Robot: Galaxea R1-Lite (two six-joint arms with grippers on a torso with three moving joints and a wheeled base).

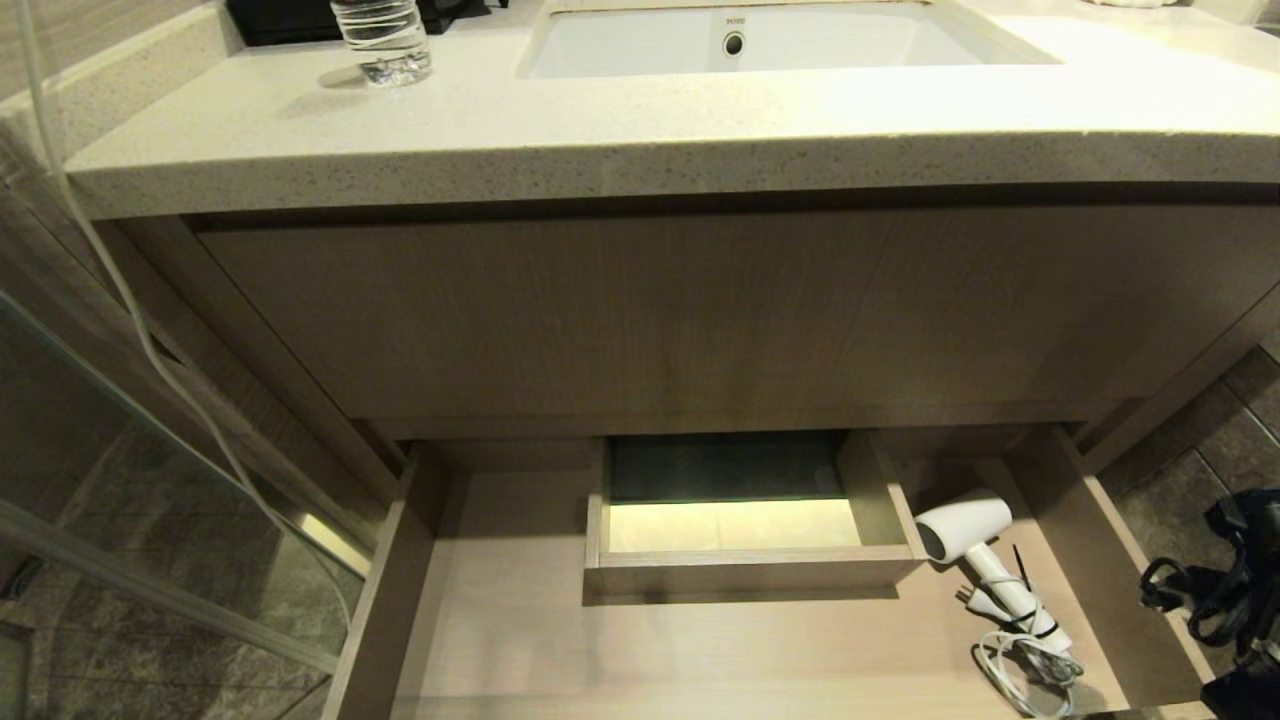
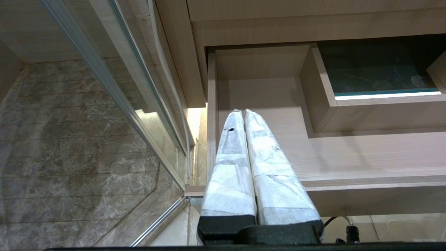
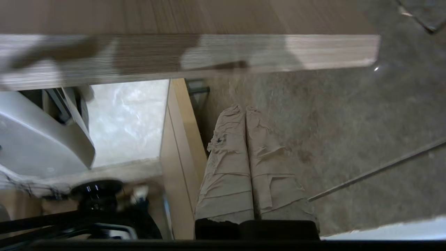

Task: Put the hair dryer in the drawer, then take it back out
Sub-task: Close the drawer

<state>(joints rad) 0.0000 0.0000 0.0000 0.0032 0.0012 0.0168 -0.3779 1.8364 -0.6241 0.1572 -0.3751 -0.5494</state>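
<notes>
The drawer (image 1: 500, 620) stands pulled out under the vanity, wide and shallow, in light wood grain. In its right part lies the white hair dryer (image 1: 965, 530), dark round end facing the middle, handle and coiled cord (image 1: 1030, 665) trailing toward the front. My right arm (image 1: 1230, 590) shows only as black parts at the far right edge, outside the drawer. The right gripper (image 3: 245, 108) is shut and empty, hanging over grey floor below a wood-grain edge (image 3: 209, 52). My left gripper (image 2: 243, 111) is shut and empty, pointing over the drawer's (image 2: 348, 153) front left corner.
A boxed cut-out (image 1: 750, 570) rises in the drawer's middle back. Above are the stone countertop (image 1: 600, 130), a sink (image 1: 740, 45) and a water bottle (image 1: 382, 40). A glass panel (image 1: 150, 480) with a metal frame stands to the left, marble floor beneath.
</notes>
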